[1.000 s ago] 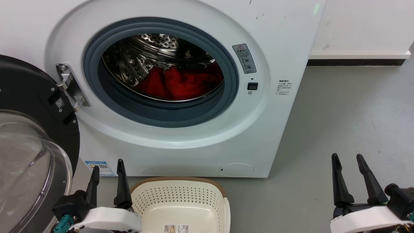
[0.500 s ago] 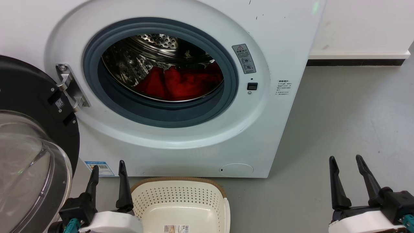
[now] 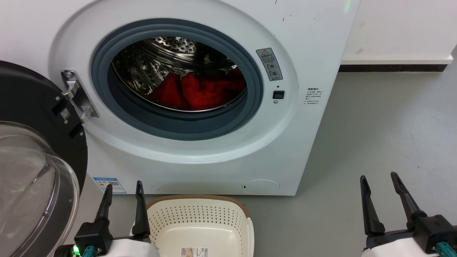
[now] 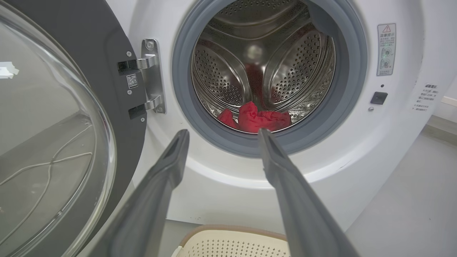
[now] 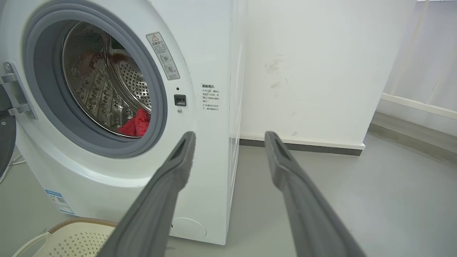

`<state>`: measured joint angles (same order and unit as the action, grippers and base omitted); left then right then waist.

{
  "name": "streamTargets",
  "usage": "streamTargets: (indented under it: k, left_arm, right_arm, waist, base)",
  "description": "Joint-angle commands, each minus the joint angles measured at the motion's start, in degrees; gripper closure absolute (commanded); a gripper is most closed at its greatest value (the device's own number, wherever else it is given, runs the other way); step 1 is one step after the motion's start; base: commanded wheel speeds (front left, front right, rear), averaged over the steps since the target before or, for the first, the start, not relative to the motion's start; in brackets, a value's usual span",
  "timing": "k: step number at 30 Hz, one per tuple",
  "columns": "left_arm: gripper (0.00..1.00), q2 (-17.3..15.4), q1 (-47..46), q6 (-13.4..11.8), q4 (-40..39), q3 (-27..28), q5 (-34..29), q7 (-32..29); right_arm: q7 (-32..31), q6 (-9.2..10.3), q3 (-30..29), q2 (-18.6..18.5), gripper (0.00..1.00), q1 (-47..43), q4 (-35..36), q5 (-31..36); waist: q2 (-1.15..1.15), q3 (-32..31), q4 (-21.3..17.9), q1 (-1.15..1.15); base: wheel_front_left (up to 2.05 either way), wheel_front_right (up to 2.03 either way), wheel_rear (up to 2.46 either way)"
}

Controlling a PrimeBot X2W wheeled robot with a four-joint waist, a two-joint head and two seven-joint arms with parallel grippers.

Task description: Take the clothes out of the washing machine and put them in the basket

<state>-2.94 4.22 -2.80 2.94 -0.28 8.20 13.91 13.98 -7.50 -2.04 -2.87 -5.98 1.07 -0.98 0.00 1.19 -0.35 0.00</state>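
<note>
The white washing machine [image 3: 314, 43] stands with its black-framed glass door [image 3: 32, 171] swung open to the left. Red clothes [image 3: 200, 91] lie at the bottom of the steel drum, also seen as the clothes [image 4: 255, 117] and the clothes [image 5: 135, 125] in the wrist views. The cream basket [image 3: 200, 223] sits on the floor below the porthole, nothing in it but a label. My left gripper [image 3: 123, 187] is open beside the basket's left rim, well below the porthole. My right gripper [image 3: 378, 180] is open over bare floor, right of the machine.
Grey floor [image 3: 385, 135] stretches to the right of the machine up to a white wall with a dark skirting [image 3: 392, 67]. The open door's glass bowl [image 4: 46, 135] bulges out close on the left of my left arm.
Both grippers have sunk a little lower in the head view, still open. The clothes, basket and door have not moved.
</note>
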Motion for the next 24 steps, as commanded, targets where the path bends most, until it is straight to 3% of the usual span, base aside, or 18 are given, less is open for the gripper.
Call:
streamTargets:
  k: [1, 10, 24]
  left_arm:
    - [0.00, 0.08, 0.21, -0.18, -0.14, -0.14, -1.01, 0.49]
    - [0.00, 0.08, 0.85, -0.58, 0.39, -0.36, -3.32, 1.41]
    - [0.00, 0.09, 0.81, -0.59, 1.45, -0.29, -2.54, 1.44]
  right_arm:
    - [0.34, 0.02, 0.07, -0.01, 0.00, -0.60, 0.51, 0.93]
    - [1.35, 0.02, 0.28, -0.01, 0.00, -1.27, 0.51, 4.08]
    - [1.25, 0.02, 0.30, -0.01, 0.00, -1.35, -0.02, 3.08]
  waist:
    - [0.00, 0.01, 0.00, 0.00]
    - [0.00, 0.10, -0.07, 0.00]
    - [0.00, 0.42, -0.14, 0.00]
  base:
    - [0.00, 0.00, 0.00]
    - [0.00, 0.00, 0.00]
    - [0.00, 0.00, 0.00]
